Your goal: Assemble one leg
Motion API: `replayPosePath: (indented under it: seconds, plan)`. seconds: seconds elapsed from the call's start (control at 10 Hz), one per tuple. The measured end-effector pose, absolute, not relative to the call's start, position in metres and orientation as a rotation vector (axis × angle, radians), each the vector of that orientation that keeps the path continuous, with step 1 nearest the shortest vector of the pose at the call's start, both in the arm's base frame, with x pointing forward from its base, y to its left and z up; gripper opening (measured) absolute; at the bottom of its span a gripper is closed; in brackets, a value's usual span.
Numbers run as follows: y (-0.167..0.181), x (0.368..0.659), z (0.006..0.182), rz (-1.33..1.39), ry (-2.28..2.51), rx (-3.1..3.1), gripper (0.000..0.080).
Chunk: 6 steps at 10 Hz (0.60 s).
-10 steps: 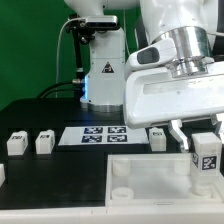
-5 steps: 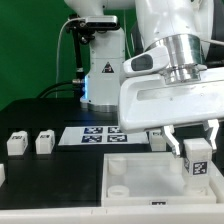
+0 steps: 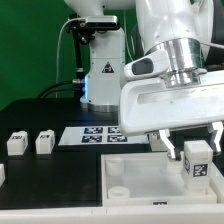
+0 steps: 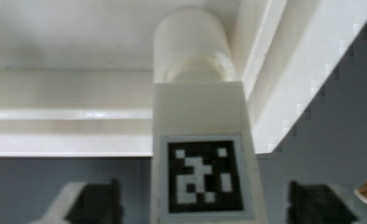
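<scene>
My gripper (image 3: 199, 150) is opening around a leg (image 3: 199, 160), a small white block with a black-and-white tag facing the camera. It is upright at the exterior view's right, over the near right corner of the large white tray-like piece (image 3: 140, 172). In the wrist view the leg (image 4: 201, 120) runs away from my gripper (image 4: 201, 208), and its rounded end lies by the tray's raised rim (image 4: 73, 110). Dark fingers (image 4: 95, 200) show on either side of it.
Two more legs (image 3: 15, 144) (image 3: 44, 143) stand at the exterior view's left, and another (image 3: 2, 174) is at the left edge. The marker board (image 3: 92, 135) lies behind the tray. The robot base (image 3: 100, 70) stands at the back.
My gripper has moved with the leg toward the exterior view's left and a little lower. The other legs have not moved, but the tray has shifted a little to the left.
</scene>
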<state>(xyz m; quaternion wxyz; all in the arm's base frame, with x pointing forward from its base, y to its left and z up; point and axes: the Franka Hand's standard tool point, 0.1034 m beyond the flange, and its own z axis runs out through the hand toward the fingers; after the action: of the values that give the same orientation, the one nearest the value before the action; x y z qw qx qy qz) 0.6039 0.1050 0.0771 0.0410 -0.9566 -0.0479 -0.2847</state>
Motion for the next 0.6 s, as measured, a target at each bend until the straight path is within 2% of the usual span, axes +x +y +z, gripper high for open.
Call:
replayPosePath:
  seconds: [0.1, 0.2, 0.6]
  plan:
    - [0.105, 0.6037, 0.0768, -0.871, -0.147, -2.929, 0.0529]
    - [0.105, 0.6036, 0.0766, -0.87, -0.147, -2.93, 0.0624]
    - [0.1049, 0.6034, 0.0763, -0.87, -0.147, -2.93, 0.0649]
